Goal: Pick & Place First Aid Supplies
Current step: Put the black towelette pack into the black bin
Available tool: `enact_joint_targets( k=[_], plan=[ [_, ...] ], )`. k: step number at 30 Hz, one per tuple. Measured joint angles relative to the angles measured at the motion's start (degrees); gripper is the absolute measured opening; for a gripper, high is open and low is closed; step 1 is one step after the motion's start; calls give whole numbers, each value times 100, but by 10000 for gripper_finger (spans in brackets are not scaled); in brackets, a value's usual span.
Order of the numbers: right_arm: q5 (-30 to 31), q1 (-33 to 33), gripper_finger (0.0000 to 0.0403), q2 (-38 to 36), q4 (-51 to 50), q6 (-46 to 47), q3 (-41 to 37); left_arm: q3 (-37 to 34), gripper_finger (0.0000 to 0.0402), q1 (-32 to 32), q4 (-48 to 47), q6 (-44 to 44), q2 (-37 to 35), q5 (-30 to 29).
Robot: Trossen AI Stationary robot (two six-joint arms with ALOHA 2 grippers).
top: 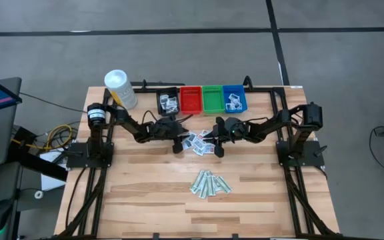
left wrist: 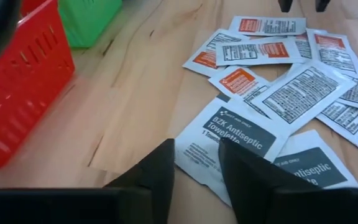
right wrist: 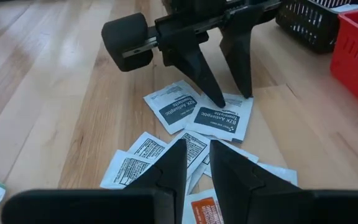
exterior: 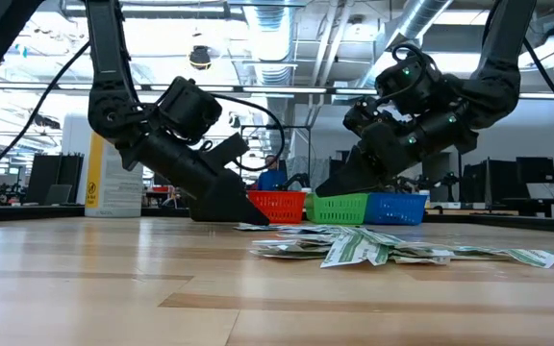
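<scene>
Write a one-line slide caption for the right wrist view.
Left gripper open astride a BZK antiseptic towelette packet, red bin nearby.

Two matte black jointed arms were observed, each ending in tapered wedge-shaped black fingers (right wrist: 199, 78). Green indicator lights were noted on the right arm (exterior: 421, 101).

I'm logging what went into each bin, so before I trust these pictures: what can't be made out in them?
- Black bin and blue bin, high view: white packets inside, too small to count or read.
- Red bin and green bin, low view: walls hide the contents.
- Packet pile, low view: seen edge-on, print unreadable.
- Left gripper, right wrist view: tips straddle an antiseptic towelette packet; grip unclear.
</scene>
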Motion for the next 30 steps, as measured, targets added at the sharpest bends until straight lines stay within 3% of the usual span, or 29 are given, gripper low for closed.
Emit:
enact_joint_targets(
  k=[9,18,30],
  plan=[
    [-2,4,65,0,0,310,0,-11,10,-4,-31,-63,7,160],
    [-2,13,65,0,1,435,0,-56,5,-136,-295,-155,-269,76],
    [-2,13,65,0,4,448,2,-926,6,-396,-964,-372,-1713,-164]
  ],
)
